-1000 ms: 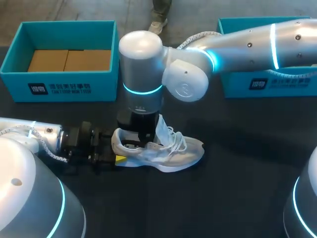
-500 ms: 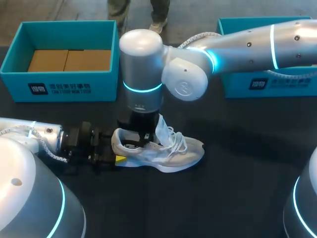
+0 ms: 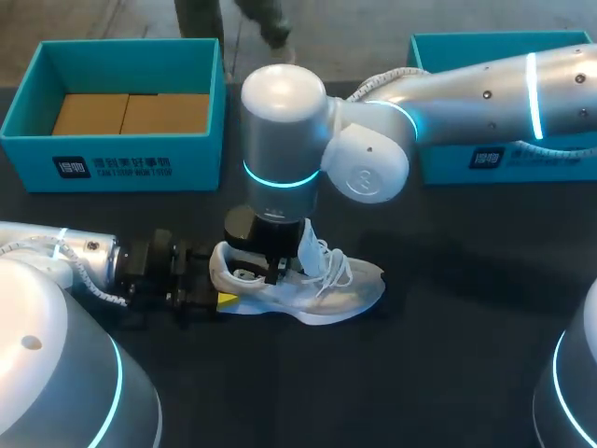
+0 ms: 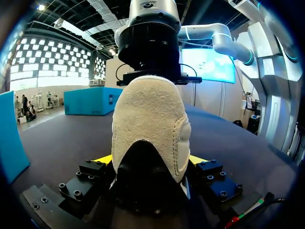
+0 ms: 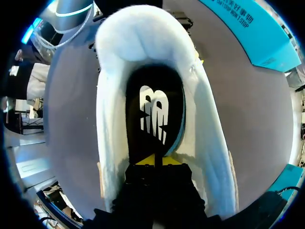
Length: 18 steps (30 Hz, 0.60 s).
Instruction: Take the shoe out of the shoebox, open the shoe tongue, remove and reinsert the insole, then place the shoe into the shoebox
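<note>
A white shoe stands on its sole on the black table, toe to the right, tongue pulled up. My left gripper comes in low from the left and is shut on the heel, one yellow fingertip on each side. My right gripper reaches straight down into the shoe's opening. In the right wrist view its tips are pinched together on the black insole with a white logo, inside the white collar.
A teal shoebox with a cardboard liner stands at the back left. A second teal box sits at the back right, partly behind my right arm. Bare black table lies in front of and right of the shoe.
My right gripper's fingers have closed inside the shoe, and the right arm's wrist and elbow have shifted slightly right. The shoe and the left gripper have stayed put.
</note>
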{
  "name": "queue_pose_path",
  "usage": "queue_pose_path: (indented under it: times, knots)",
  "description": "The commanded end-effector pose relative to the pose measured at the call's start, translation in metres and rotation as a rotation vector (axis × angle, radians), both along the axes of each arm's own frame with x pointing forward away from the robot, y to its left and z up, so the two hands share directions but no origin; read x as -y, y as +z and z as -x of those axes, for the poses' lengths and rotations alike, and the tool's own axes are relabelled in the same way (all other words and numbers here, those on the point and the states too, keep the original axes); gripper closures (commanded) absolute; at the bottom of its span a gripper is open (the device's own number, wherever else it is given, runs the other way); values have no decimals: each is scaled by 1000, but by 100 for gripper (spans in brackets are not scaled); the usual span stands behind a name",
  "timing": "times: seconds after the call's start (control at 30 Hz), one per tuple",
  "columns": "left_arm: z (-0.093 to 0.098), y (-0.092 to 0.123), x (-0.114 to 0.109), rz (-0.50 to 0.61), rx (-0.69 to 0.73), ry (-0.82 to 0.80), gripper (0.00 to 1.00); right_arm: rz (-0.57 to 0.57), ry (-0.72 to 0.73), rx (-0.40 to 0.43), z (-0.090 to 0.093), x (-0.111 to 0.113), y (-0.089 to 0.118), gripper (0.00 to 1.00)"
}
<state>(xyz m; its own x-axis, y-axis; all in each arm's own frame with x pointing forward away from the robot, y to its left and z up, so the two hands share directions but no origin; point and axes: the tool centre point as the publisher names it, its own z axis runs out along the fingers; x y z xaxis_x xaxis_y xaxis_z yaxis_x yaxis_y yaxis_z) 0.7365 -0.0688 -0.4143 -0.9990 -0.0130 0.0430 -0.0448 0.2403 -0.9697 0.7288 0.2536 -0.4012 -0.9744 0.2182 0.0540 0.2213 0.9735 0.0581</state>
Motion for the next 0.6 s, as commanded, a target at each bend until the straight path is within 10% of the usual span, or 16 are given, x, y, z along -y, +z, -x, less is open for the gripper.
queue_pose_path:
  times: [0.03, 0.6]
  knots:
    - [-1, -1, 1, -3, 0, 3, 100, -3, -3, 24, 10, 5, 10, 100]
    - [-1, -1, 1, -3, 0, 3, 100, -5, -91, 71, 5, 30, 20, 100]
